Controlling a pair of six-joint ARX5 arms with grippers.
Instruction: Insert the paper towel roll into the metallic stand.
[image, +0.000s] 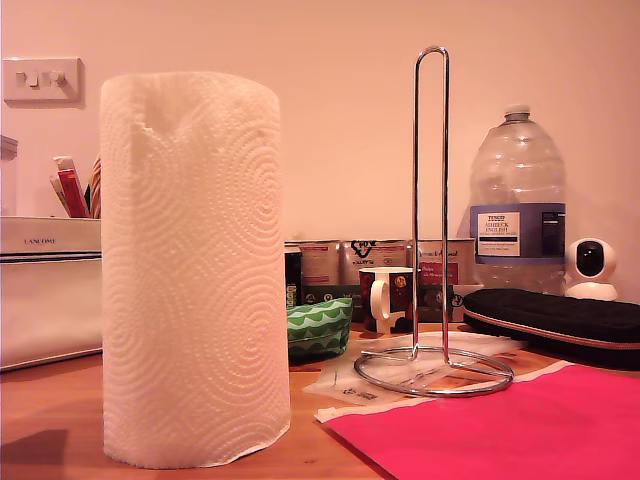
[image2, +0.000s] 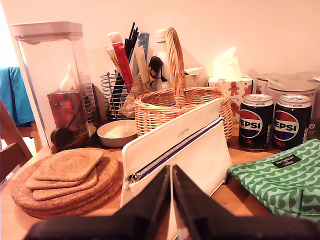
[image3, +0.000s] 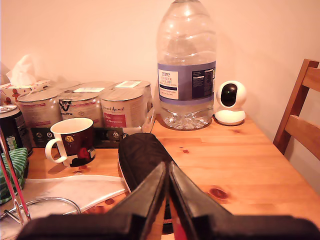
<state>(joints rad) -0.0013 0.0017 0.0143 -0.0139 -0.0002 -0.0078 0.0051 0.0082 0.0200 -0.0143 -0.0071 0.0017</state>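
Fingers of my first gripper (image2: 171, 172) are pressed together with nothing between them, their tips just before the lower edge of a white zip pouch (image2: 175, 150) that leans tilted. Beyond the pouch stands a wicker basket (image2: 182, 105); to one side a stack of cork mats (image2: 67, 180), to the other a green patterned pouch (image2: 280, 182) and two Pepsi cans (image2: 272, 122).

My second gripper (image3: 167, 167) is likewise pressed shut and empty, tips over the end of a black case (image3: 142, 155). Bare wooden table (image3: 240, 160) lies open beside and ahead of them, up to a large water bottle (image3: 186, 65) and a small white camera (image3: 230, 102). A mug (image3: 70, 142) sits off to the side.

In the exterior view the paper towel roll (image: 193, 270) stands upright on the table at the exterior view's left, its torn edge near the top. The metallic stand (image: 432, 370) is upright and apart from it, toward the exterior view's right, its ring base resting on white paper beside a pink sheet (image: 500, 430). Neither gripper shows in that view.
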